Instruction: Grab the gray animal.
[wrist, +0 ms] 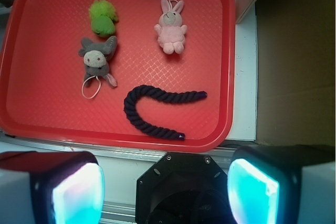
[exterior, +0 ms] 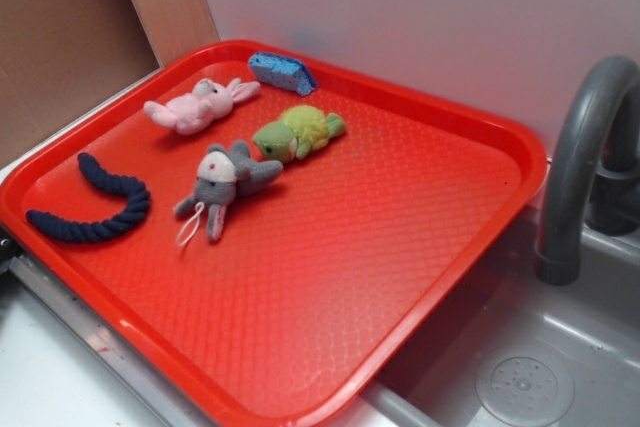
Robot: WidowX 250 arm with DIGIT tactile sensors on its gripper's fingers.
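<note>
The gray animal (exterior: 225, 183) lies on the red tray (exterior: 420, 197), a small gray plush with a whitish face, a red eye and a white string loop. In the wrist view it (wrist: 97, 60) sits in the tray's (wrist: 47, 108) left half, just below the green turtle. My gripper (wrist: 165, 190) is open and empty, high above the tray's near edge, well apart from the animal. Its two pads (wrist: 79, 195) glow cyan at the bottom of the wrist view. The gripper is out of view in the exterior view.
A green plush turtle (exterior: 298, 132), a pink plush bunny (exterior: 198, 105), a blue sponge (exterior: 281, 71) and a dark blue rope (exterior: 95, 209) also lie on the tray. A gray faucet (exterior: 580, 167) and sink (exterior: 520, 377) stand to the right. Cardboard (exterior: 60, 37) stands behind.
</note>
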